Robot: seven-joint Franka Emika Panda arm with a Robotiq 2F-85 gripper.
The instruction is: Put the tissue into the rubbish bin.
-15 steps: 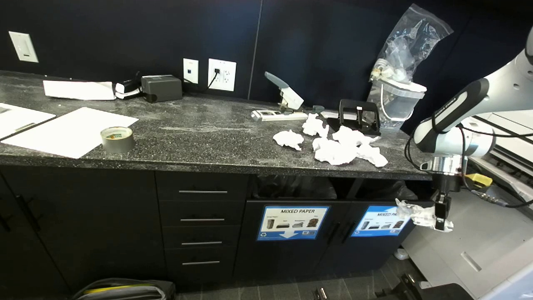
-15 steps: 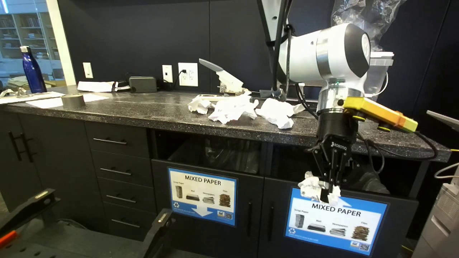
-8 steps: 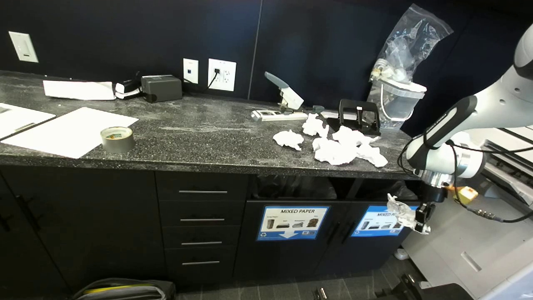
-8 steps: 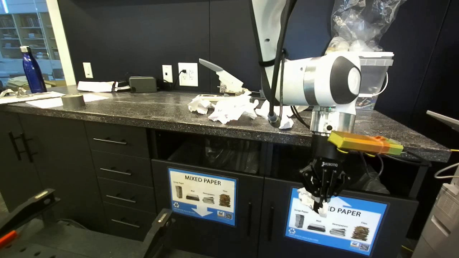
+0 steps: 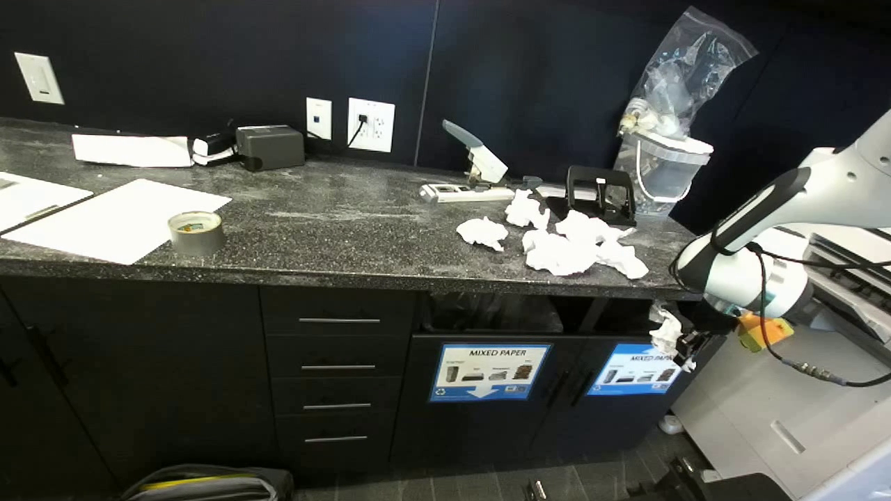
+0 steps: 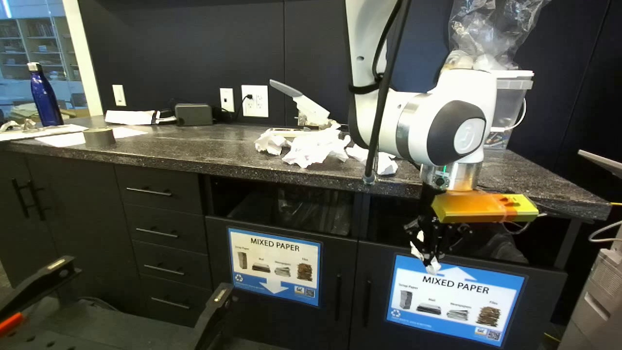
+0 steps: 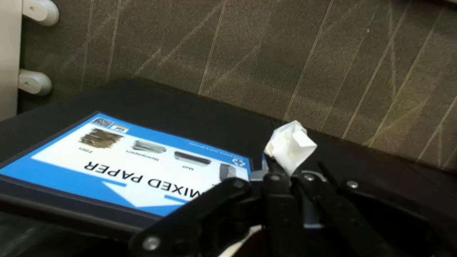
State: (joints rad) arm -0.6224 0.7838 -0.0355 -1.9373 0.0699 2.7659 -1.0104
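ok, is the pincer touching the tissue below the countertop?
Touching. The wrist view shows the pincer closed on the tissue, a crumpled end sticking out past it.

In an exterior view, the flat sheet (image 5: pixel 124 219) is bleached to nearly blank white, while the cabinets (image 5: pixel 139 376) sink toward black and a bluish sheen lies on the wall (image 5: pixel 390 42). The wrist view is dimmer and softer: the sign (image 7: pixel 139 162) slightly blurred, the gripper (image 7: pixel 290 175) dark and out of focus, the tissue (image 7: pixel 292 147) brightly lit.
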